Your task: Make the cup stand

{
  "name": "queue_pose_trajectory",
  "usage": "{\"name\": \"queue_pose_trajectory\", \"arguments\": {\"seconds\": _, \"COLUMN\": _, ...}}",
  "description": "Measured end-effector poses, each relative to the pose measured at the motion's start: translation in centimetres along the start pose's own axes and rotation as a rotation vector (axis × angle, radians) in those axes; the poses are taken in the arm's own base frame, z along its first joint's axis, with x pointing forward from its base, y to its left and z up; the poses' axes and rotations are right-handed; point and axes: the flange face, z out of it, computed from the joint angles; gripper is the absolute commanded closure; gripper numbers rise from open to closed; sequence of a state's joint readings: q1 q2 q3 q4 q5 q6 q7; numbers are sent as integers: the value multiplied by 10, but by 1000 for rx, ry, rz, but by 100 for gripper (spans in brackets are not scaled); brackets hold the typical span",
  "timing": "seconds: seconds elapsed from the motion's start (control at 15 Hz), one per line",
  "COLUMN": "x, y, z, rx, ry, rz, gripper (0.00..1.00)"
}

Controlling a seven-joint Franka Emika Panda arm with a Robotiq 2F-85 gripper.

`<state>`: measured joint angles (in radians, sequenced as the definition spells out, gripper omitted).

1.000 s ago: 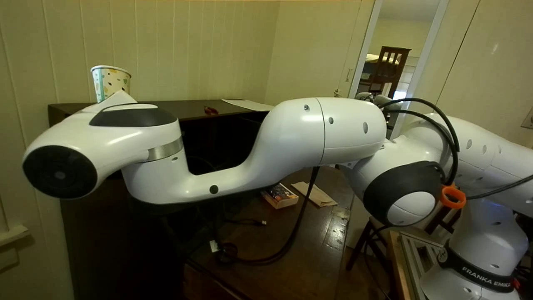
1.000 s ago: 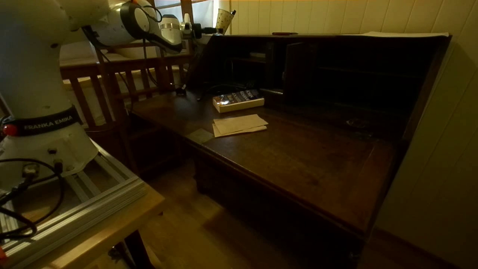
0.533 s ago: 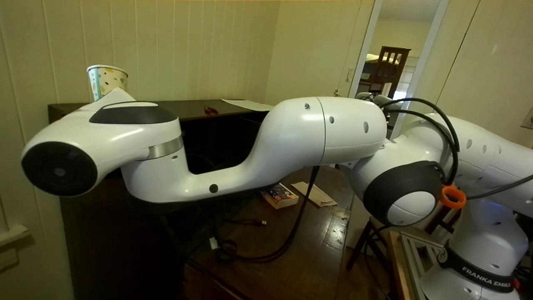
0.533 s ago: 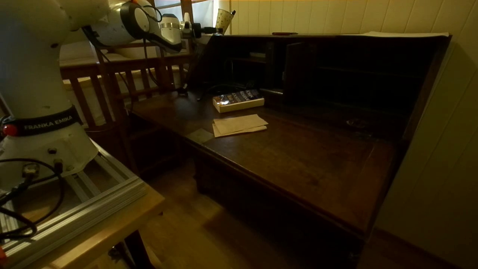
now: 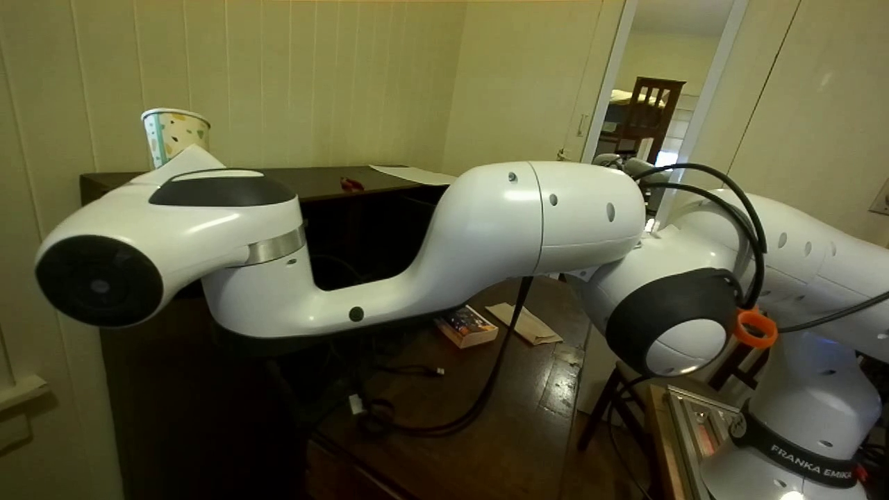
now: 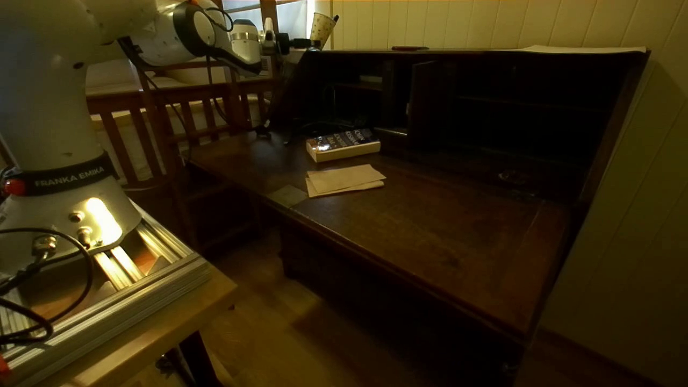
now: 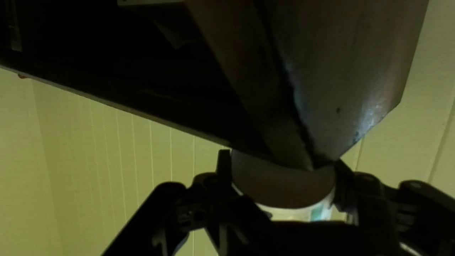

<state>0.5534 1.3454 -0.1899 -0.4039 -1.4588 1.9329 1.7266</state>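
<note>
— In an exterior view the cup (image 6: 322, 29) leans a bit. Who has it?
— The robot's hand (image 7: 283, 176) does. A finger (image 7: 224, 165) is on each side, and they hold the cup between them.
— Where is that?
— Up by the top corner of the desk (image 6: 430, 231). In the wrist view the corner hides part of the cup's bottom.
— Does the cup touch the desk?
— I can't tell. Its wide end points up.
— What else is up high?
— A small red thing (image 5: 351, 184), hard to make out, and past it some white paper (image 5: 413, 174).
— And lower down?
— A thick book (image 6: 344, 145) lies there, with folded tan paper (image 6: 346, 180) just beside it. A pale wall (image 5: 333, 83) is behind the desk.
</note>
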Motion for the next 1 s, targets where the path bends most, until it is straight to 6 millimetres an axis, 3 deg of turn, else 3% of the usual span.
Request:
{"name": "queue_pose_trajectory", "arguments": {"seconds": 0.6, "x": -3, "y": -8, "z": -8, "rx": 68, "ry": -56, "rz": 12, "gripper": 61}}
{"name": "queue_pose_trajectory", "arguments": {"seconds": 1.0, "x": 6, "y": -7, "z": -6, "rx": 78, "ry": -112, "rz": 32, "gripper": 61}}
